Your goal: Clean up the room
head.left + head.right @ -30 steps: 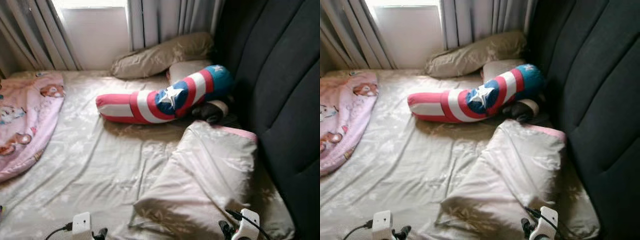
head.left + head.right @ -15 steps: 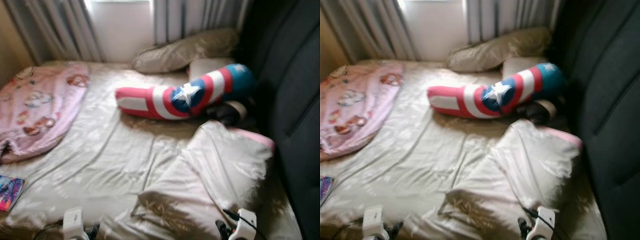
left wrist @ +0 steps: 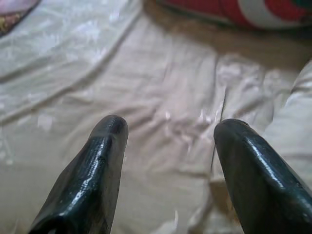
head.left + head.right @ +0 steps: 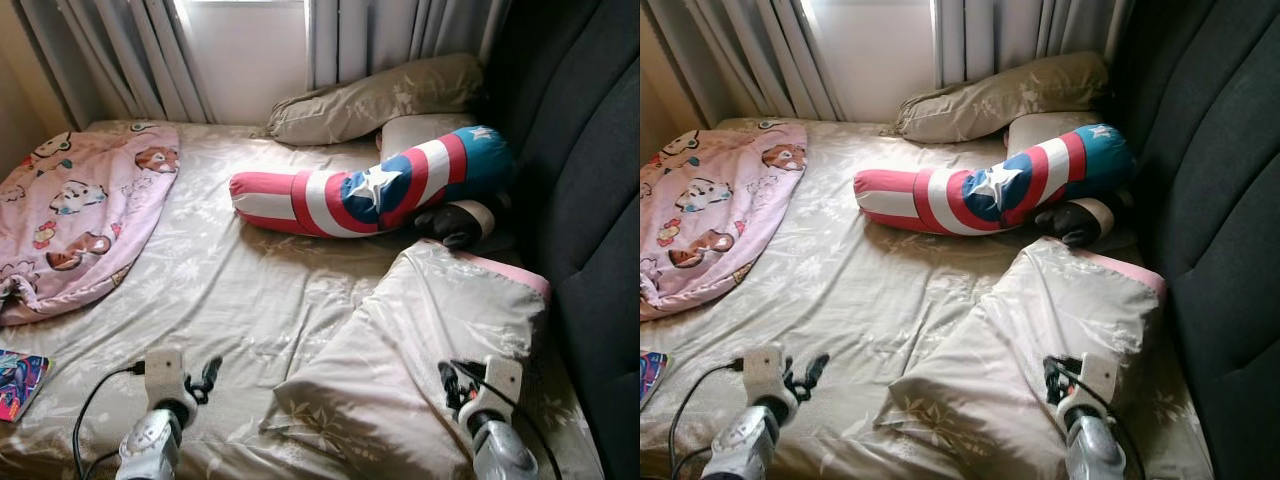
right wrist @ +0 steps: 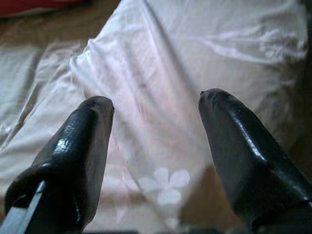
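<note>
While wrist views show sheet (image 3: 161, 97), right claw (image 5: 156, 122) wide over pillow (image 4: 440, 340) — left claw (image 3: 168, 129) wide, star bolster (image 4: 370, 190) beyond

bed sheet (image 4: 850, 290) | striped bolster (image 4: 985, 190) mid-bed | pillow (image 4: 1030, 350) under right end effector (image 4: 1052, 378) | pink blanket (image 4: 700, 215) left

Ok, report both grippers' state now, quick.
Left gripper: jaws open, holding nothing, over the bedsheet.
Right gripper: jaws open, holding nothing, above the near pillow.
</note>
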You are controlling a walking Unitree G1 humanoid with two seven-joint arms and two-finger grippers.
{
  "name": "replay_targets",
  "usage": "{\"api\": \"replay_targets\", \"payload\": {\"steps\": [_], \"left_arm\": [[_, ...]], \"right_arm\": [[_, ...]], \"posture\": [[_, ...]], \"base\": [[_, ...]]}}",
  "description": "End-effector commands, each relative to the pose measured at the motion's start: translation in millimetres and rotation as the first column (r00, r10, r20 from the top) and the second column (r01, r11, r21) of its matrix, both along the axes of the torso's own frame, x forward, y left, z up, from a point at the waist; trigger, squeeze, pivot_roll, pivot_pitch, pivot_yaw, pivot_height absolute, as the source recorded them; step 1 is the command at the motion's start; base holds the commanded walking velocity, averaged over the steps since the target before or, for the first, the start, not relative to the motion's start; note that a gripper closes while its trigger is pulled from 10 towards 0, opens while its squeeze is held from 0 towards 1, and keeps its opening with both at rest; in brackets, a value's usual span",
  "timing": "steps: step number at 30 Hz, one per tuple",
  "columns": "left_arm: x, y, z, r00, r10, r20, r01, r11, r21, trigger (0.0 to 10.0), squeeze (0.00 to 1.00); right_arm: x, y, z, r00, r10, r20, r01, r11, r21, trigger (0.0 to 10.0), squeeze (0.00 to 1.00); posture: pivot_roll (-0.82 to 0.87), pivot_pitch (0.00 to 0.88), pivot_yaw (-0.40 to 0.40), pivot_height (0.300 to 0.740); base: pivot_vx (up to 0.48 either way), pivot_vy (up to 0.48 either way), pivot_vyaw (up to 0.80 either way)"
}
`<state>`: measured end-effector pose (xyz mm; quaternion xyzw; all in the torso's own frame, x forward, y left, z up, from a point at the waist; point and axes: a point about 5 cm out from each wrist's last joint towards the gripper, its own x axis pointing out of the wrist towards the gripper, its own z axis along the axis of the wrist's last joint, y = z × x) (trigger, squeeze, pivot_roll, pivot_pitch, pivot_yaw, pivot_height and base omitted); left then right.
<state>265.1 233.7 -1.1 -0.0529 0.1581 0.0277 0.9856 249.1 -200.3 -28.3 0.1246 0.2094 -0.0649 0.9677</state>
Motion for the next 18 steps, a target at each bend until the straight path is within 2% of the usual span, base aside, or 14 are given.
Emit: {"api": "replay_targets", "payload": {"steps": [1,4,6,8,10,13,18], "left_arm": [[1.7,-5.7,4.9,0.998,-0.045,0.049,0.044,0.999,0.013,10.0,0.00],[2.7,-11.6,8.1,0.994,-0.072,0.081,0.071,0.997,0.021,10.0,0.00],[0.5,-16.9,5.9,0.993,-0.083,0.081,0.081,0.996,0.037,10.0,0.00],[1.6,-11.8,8.1,0.995,-0.032,0.097,0.033,0.999,0.000,10.0,0.00],[2.7,-9.9,10.1,0.994,-0.014,0.110,0.015,1.000,-0.010,10.0,0.00],[6.3,-9.6,14.3,0.992,-0.018,0.125,0.018,1.000,-0.001,10.0,0.00],[10.2,-12.6,16.7,0.991,-0.042,0.130,0.041,0.999,0.014,10.0,0.00]], "right_arm": [[-7.5,3.0,-3.6,1.000,0.030,0.008,-0.030,1.000,-0.006,10.0,0.00],[-10.7,4.4,-4.1,0.999,0.044,0.023,-0.043,0.999,-0.009,10.0,0.00],[-20.4,-2.3,-13.1,0.997,-0.060,-0.041,0.061,0.998,0.024,10.0,0.00],[-20.5,-7.7,-12.4,0.992,-0.120,-0.042,0.121,0.993,0.014,10.0,0.00],[-19.4,-9.7,-11.1,0.990,-0.134,-0.038,0.134,0.991,0.001,10.0,0.00],[-15.8,-7.4,-10.1,0.994,-0.097,-0.053,0.095,0.995,-0.038,10.0,0.00],[-14.6,-4.0,-10.8,0.996,-0.053,-0.065,0.050,0.998,-0.043,10.0,0.00]], "posture": [[0.01,0.000,-0.024,0.740],[0.02,0.000,-0.025,0.740],[0.02,0.000,-0.020,0.740],[0.02,0.000,-0.012,0.740],[0.02,0.000,-0.011,0.740],[0.01,0.000,-0.008,0.730],[0.01,0.000,0.000,0.710]], "base": [[0.000,0.000,0.00],[0.000,0.000,0.00],[0.000,0.000,0.00],[0.000,0.000,0.00],[0.000,0.000,0.00],[0.000,0.000,0.00],[0.000,0.000,0.00]]}}
